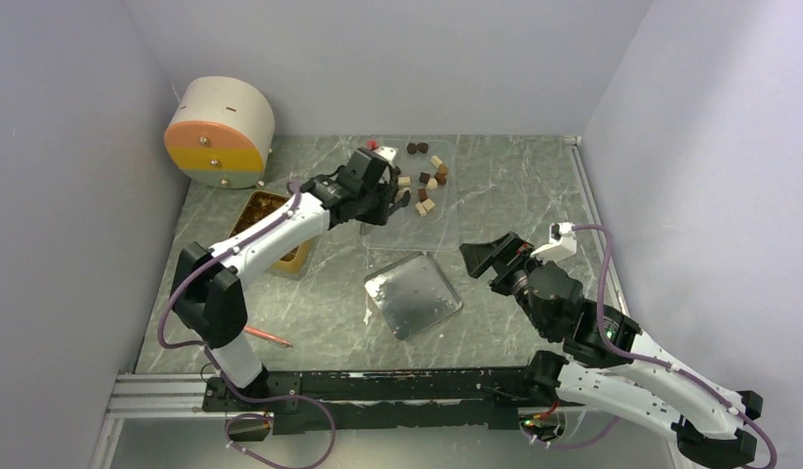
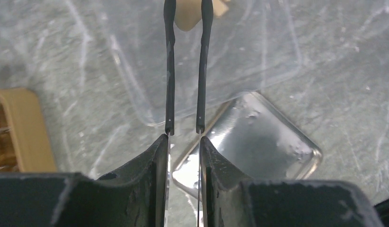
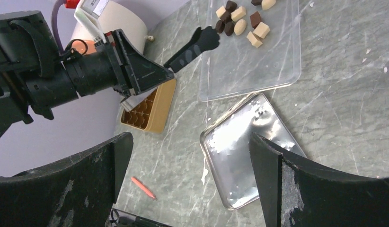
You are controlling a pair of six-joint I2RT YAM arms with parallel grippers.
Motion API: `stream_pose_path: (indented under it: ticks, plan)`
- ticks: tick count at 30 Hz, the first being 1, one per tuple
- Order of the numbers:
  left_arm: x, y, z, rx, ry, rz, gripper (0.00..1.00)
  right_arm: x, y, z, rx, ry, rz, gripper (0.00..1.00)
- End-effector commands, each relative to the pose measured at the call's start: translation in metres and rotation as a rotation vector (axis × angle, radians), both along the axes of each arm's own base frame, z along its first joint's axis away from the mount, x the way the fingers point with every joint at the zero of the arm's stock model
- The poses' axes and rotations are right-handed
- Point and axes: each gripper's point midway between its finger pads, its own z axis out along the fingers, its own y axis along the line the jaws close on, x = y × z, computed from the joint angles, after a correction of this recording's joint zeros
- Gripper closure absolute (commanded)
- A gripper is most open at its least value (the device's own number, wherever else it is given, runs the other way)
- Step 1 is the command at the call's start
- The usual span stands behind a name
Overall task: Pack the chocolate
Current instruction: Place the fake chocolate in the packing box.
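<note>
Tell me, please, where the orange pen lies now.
In the top view the orange pen lies at the near left, just right of the left arm and nearer than the golden compartment box.

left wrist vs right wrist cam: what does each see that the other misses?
Left wrist only: narrow gap between the arms of the tongs, a cream chocolate at their tips. Right wrist only: open right hand, chocolate pile, pen, round drawer unit. Both: left hand holding the tongs, steel tray, clear tray, tan box.
</note>
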Motion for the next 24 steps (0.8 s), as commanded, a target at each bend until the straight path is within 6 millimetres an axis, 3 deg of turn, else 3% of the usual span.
stream_pose_path:
  ticks: [1, 7, 15, 20, 24]
  plan:
    - [0.016, 0.040, 0.033, -0.013, -0.053, 0.122, 0.85, 0.001, 0.005, 0.003, 0.014, -0.012, 0.014, 0.02]
    - [0.032, 0.112, 0.036, 0.008, -0.053, 0.286, 0.84, 0.000, 0.005, 0.000, 0.004, -0.003, 0.016, 0.02]
    - [0.036, 0.207, 0.044, 0.010, -0.082, 0.545, 0.83, 0.000, 0.007, -0.006, -0.008, -0.001, 0.026, 0.02]
    - [0.032, 0.245, 0.044, 0.023, -0.107, 0.653, 0.82, 0.001, 0.007, -0.008, -0.030, 0.009, 0.028, 0.02]
    - [0.029, 0.266, 0.032, -0.001, -0.083, 0.708, 0.82, 0.001, 0.009, -0.010, -0.025, 0.009, 0.029, 0.02]
